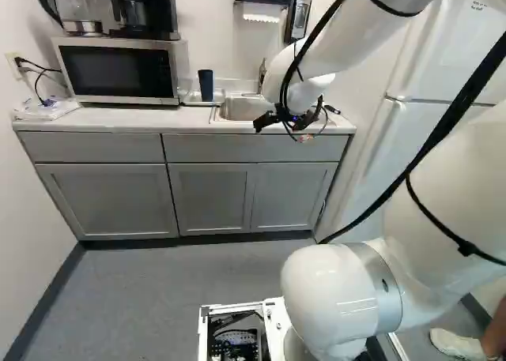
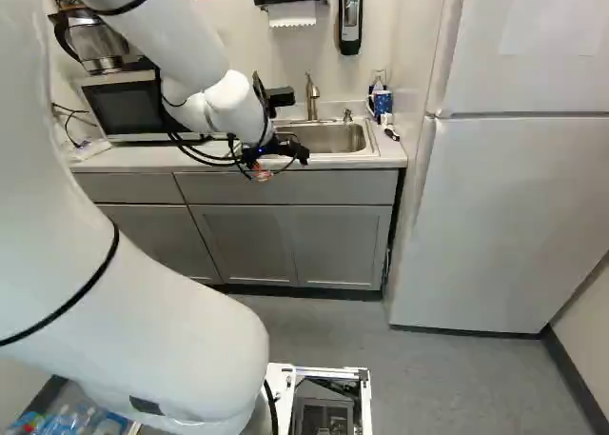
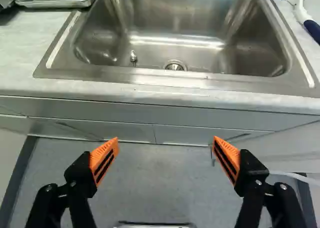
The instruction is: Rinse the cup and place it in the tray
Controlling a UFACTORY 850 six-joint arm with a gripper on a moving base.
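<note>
The cup (image 1: 206, 85) is stood in the tray (image 3: 54, 3), on the bench (image 1: 178, 121) between the sink (image 3: 175, 18) and the microwave (image 1: 118, 70). Its long axis is held upright; which end is its mouth cannot be made out. In the left base view the cup is shown whole; in the wrist view only its lower part is caught, and in the right base view it cannot be made out behind the arm. The pincer (image 2: 274, 156) is spread wide, with nothing gripped, just in front of the bench. The drain (image 3: 175, 66) is revealed only in the wrist view, and a blue mug (image 2: 382, 103), past the sink, only in the right base view. Writing on the fridge (image 2: 514, 207) is too small to be read.
</note>
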